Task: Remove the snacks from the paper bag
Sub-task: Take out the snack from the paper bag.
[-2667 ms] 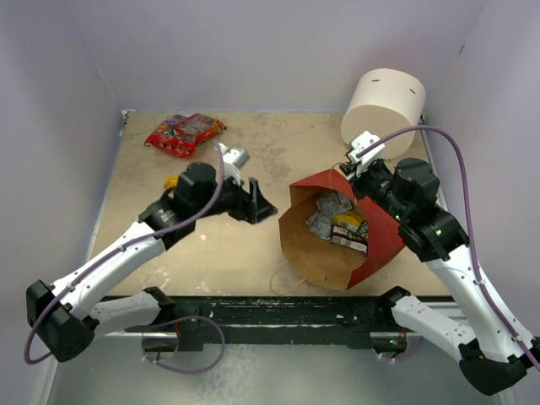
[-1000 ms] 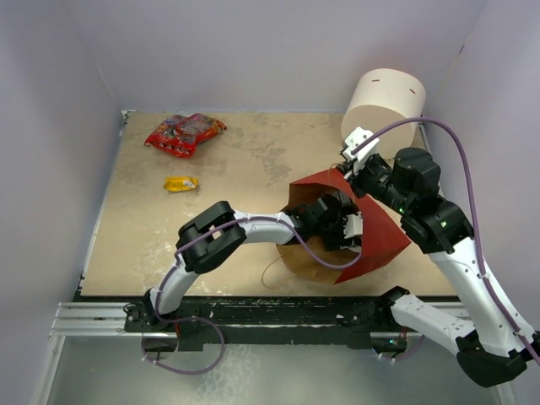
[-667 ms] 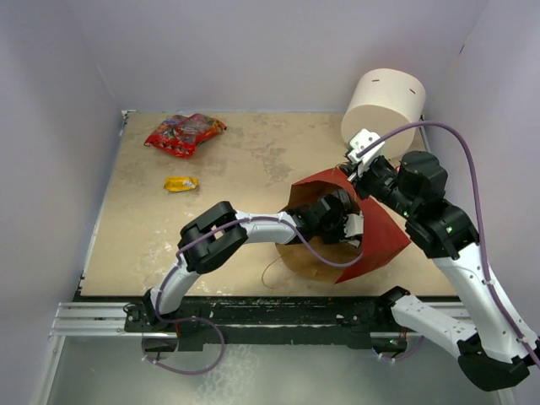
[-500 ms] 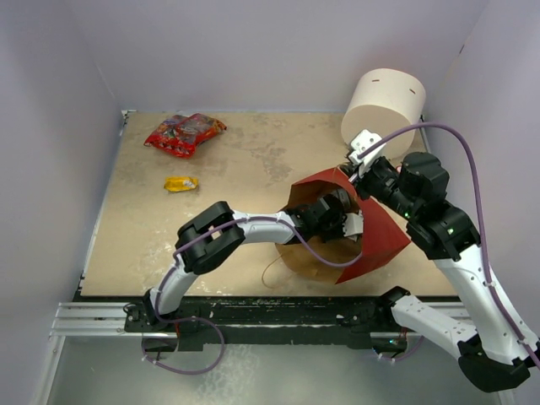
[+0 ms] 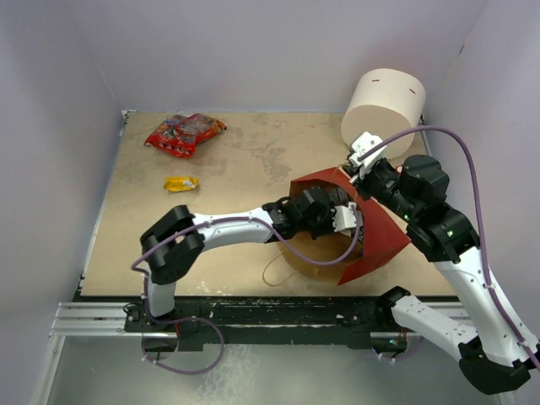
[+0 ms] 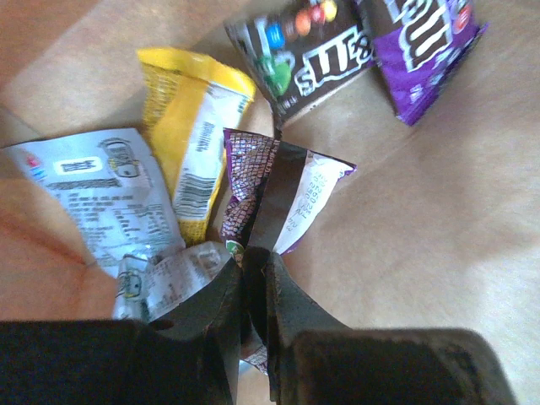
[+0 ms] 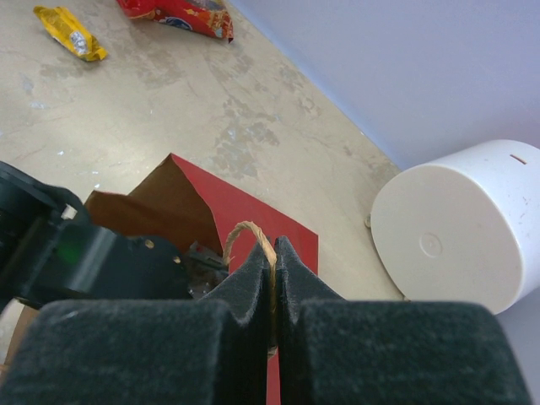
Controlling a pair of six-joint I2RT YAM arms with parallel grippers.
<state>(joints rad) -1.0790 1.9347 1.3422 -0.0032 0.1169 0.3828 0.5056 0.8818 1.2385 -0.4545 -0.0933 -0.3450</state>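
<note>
Inside the paper bag (image 5: 381, 240), the left gripper (image 6: 253, 263) is pinching, jaws almost shut, on the edge of a purple packet (image 6: 263, 190) lying among other snacks (image 6: 190, 126). The right gripper (image 7: 272, 253) is clamping fully closed on the bag's string handle (image 7: 243, 229). The packet is looking light, soft and slippery; its crimped seam seems the surest hold.

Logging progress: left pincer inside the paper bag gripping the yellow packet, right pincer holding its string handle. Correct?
No: the left wrist view shows the left pincer gripping the dark purple packet, not the yellow packet beside it. The right pincer does hold the string handle.
</note>
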